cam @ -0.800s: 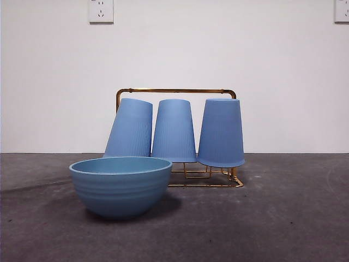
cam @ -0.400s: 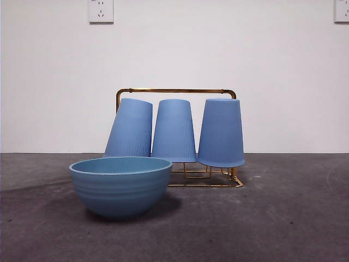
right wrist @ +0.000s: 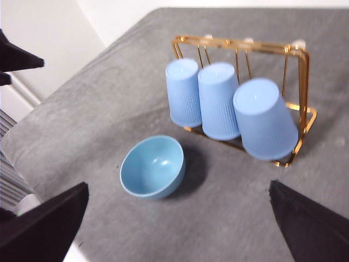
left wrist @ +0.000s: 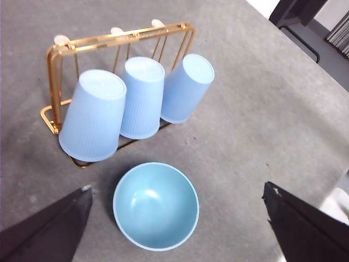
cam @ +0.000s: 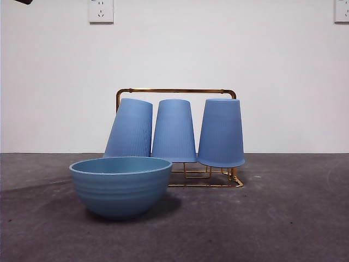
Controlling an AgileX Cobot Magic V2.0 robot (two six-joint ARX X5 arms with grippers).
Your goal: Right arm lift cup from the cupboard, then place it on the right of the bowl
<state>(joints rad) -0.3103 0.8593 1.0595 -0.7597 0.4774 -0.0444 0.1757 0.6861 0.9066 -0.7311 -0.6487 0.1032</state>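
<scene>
Three periwinkle ribbed cups hang upside down on the gold wire cupboard [cam: 174,91]: a tilted left one [cam: 131,129], a middle one [cam: 174,131] and a right one [cam: 221,132]. The teal bowl [cam: 120,185] stands on the table in front of the left cup. My right gripper [right wrist: 179,184] is open and empty, high above the table, looking down on the cups [right wrist: 221,107], the cupboard [right wrist: 297,93] and the bowl [right wrist: 153,166]. My left gripper [left wrist: 175,187] is also open and empty, high above the bowl [left wrist: 156,206] and cupboard [left wrist: 52,82].
The grey table [cam: 283,218] stretches to the right of the bowl and in front of the cupboard. A black arm tip [cam: 24,1] shows at the top left corner of the front view. The other arm [right wrist: 16,57] shows in the right wrist view.
A black arm tip has come into the top left corner of the front view. The cups, cupboard and bowl have not moved.
</scene>
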